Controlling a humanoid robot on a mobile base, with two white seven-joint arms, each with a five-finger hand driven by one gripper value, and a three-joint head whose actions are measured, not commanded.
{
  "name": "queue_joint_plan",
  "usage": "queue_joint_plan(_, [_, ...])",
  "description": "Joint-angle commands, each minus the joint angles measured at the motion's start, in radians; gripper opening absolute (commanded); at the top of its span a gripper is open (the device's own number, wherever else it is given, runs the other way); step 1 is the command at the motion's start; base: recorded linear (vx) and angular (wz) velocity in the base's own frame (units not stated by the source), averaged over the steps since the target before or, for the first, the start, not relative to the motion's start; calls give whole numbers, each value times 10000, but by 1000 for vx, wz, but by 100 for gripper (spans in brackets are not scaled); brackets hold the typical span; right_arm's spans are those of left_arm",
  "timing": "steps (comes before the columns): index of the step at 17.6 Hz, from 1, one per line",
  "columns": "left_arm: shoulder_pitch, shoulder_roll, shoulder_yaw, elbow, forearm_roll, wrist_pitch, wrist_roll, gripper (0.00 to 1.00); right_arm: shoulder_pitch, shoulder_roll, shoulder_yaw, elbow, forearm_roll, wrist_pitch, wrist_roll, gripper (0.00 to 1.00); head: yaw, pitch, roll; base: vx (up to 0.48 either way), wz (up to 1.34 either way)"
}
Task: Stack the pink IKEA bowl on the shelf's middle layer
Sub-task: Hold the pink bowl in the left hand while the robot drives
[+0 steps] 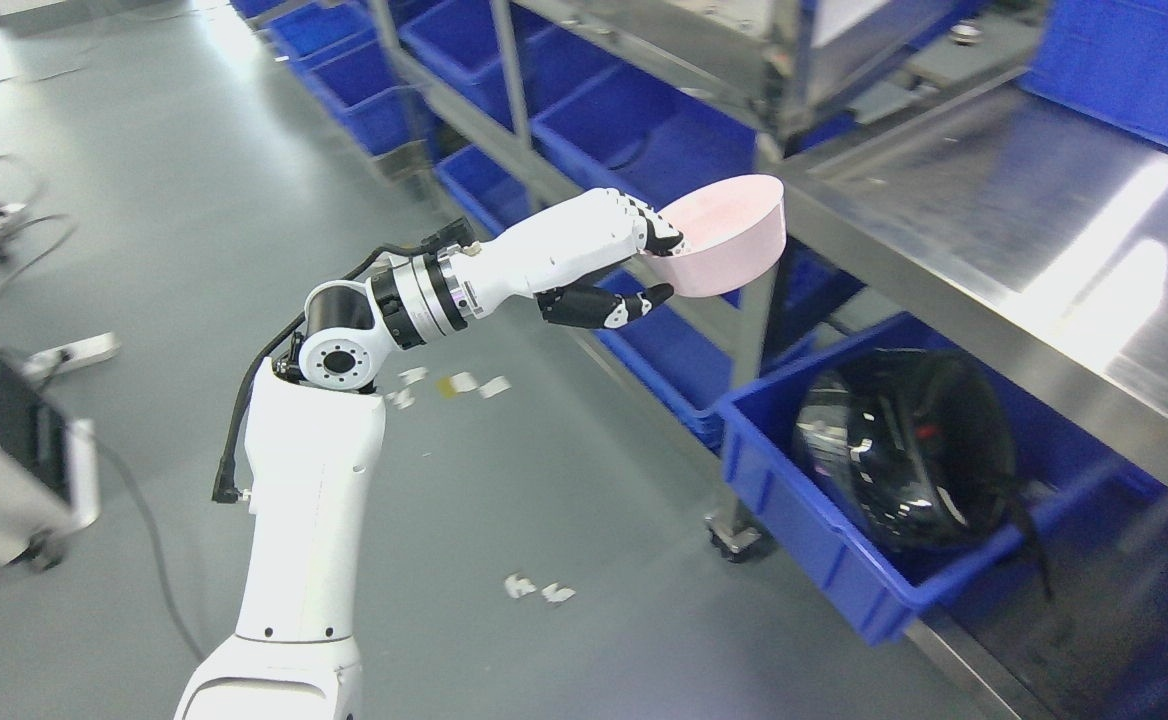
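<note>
Your view: a grey floor (pixel 174 200) fills the left; a steel shelf (pixel 1024 240) runs along the right, with blue bins (pixel 644 140) in a row beneath and beyond it. The nearest bin (pixel 804 520) holds a black helmet (pixel 904 450). Your left arm (pixel 314 500) rises from the bottom left, forearm reaching right. Its left hand (pixel 614 270) grips the pink bowl (pixel 729 245) by the rim, bowl tilted, just beside the shelf's left corner.
</note>
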Motion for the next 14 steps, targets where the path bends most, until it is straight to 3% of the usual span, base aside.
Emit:
queue_joint_plan(1, [331, 168, -562, -878, -68, 2, 69, 0, 231, -175, 0, -175, 0, 5, 25, 100, 0, 0, 0, -98, 1611])
queue_joint_plan(10, [469, 168, -578, -878, -53, 2, 100, 1, 231, -175, 0, -175, 0, 5, 25, 100, 0, 3, 0, -49, 1206])
queue_joint_plan(14, [469, 168, -455, -878, -53, 2, 100, 1, 231, -175, 0, -175, 0, 5, 25, 100, 0, 3, 0, 60, 511])
